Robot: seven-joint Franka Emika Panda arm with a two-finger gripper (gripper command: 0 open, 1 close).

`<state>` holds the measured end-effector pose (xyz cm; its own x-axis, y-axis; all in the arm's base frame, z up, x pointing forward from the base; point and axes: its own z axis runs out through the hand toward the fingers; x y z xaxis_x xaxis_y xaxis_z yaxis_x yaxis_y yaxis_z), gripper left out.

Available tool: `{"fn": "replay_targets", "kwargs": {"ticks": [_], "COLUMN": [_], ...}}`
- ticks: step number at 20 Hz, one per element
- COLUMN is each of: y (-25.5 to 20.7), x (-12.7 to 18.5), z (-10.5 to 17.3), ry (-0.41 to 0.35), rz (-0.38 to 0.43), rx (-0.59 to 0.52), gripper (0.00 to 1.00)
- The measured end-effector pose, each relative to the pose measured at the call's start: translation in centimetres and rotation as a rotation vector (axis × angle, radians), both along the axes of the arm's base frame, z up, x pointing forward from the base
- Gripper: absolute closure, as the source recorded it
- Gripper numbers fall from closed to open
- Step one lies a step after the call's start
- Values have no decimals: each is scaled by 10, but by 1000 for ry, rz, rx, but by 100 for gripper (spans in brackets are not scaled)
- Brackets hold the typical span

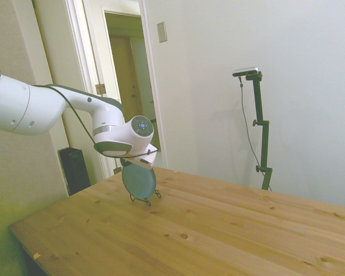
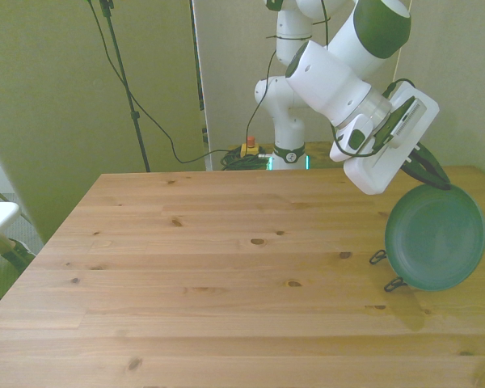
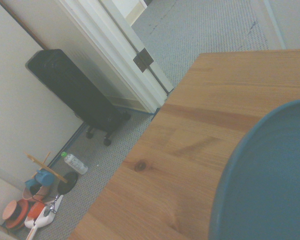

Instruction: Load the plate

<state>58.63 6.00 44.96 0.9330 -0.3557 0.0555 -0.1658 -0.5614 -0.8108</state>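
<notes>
The plate (image 2: pixel 436 238) stands on edge, nearly upright, at the desk's (image 2: pixel 226 267) side toward the front view's right, its concave face turned toward the front camera. Its lower rim sits at a small dark wire rack (image 2: pixel 388 271), whose two looped feet poke out on the desk just beside the plate's bottom edge; in the side view the same rack (image 1: pixel 144 199) shows beneath the plate (image 1: pixel 139 180). Whether the rim is already seated between the wires or hangs a hair above them is hard to say from either camera.

The pincer (image 2: pixel 424 171) comes in from above and has the plate by its top rim, dark fingers closed on the edge (the grip point is partly hidden behind the white hand body, so the clamp is a judgement from how the plate hangs rather than a clear sight of both pads). So the plate lies straight below the pincer, its flat disc running roughly vertical, with the rack directly under that.

That vertical line is what the coming move turns on: the plate needs to go straight down, its plane kept in line with the rack's slot, before the fingers let go. A tilt could let it roll or tip off the wires.

From the wrist, the plate's teal curve (image 3: pixel 270 185) fills one corner over bare desk (image 3: pixel 190 125), near the desk's edge.
</notes>
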Motion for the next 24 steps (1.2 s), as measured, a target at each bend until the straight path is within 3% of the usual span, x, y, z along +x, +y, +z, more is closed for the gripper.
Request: {"fn": "replay_targets", "kwargs": {"ticks": [17, 24], "y": [3, 1], "x": [-4, -28], "z": [-3, 37], "ry": [6, -64], "rz": [6, -7], "rx": [-4, -13], "gripper": [0, 0]}}
